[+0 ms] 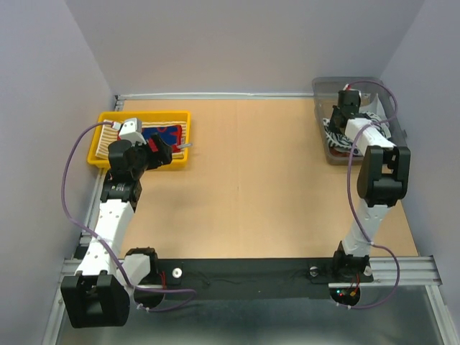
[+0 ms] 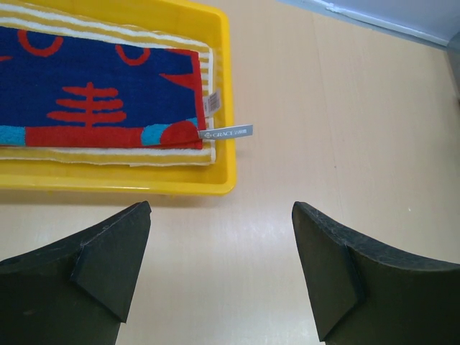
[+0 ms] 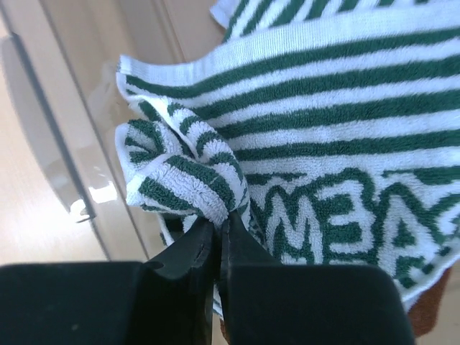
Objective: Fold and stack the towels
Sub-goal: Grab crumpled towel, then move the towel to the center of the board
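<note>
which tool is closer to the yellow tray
Left. The left tool hangs open beside the yellow tray; the right tool is across the table, shut on a green-striped towel in the bin.

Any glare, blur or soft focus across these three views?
Top external: even light, soft shadows, nothing blown out. Left wrist: sharp, the label by the red-blue towel readable. Right wrist: glare spot on the clear bin wall; striped towel crisp, right gripper nearly featureless black.

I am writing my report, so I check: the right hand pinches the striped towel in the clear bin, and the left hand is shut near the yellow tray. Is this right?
Not quite: the left hand is open, fingers wide apart, as the left wrist view shows. The right hand does pinch the striped towel in the clear bin.
</note>
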Tool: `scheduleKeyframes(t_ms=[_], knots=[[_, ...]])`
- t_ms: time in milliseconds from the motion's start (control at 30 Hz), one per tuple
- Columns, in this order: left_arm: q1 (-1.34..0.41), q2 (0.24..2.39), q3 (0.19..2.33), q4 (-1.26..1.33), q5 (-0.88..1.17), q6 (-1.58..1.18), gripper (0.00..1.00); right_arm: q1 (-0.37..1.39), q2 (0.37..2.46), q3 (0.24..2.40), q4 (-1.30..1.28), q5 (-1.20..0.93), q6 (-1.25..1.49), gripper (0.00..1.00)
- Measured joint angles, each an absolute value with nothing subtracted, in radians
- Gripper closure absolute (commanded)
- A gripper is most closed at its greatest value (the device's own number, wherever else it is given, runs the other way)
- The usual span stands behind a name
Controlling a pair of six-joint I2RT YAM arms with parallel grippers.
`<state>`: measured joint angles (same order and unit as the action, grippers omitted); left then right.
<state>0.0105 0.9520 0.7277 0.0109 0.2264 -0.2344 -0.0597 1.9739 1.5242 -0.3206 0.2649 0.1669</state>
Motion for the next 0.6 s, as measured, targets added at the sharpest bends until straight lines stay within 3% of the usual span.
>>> scheduleKeyframes(t_ms=[267, 600], knots=[[0.011, 0.958, 0.728, 0.011, 0.229, -0.234, 0.09, -0.060, 1.881, 1.706, -0.333, 0.229, 0.086, 1.00], [0.027, 0.962, 0.728, 0.008, 0.220, -0.261, 0.10, -0.033, 1.863, 2.293, -0.294, -0.105, 0.102, 0.99]])
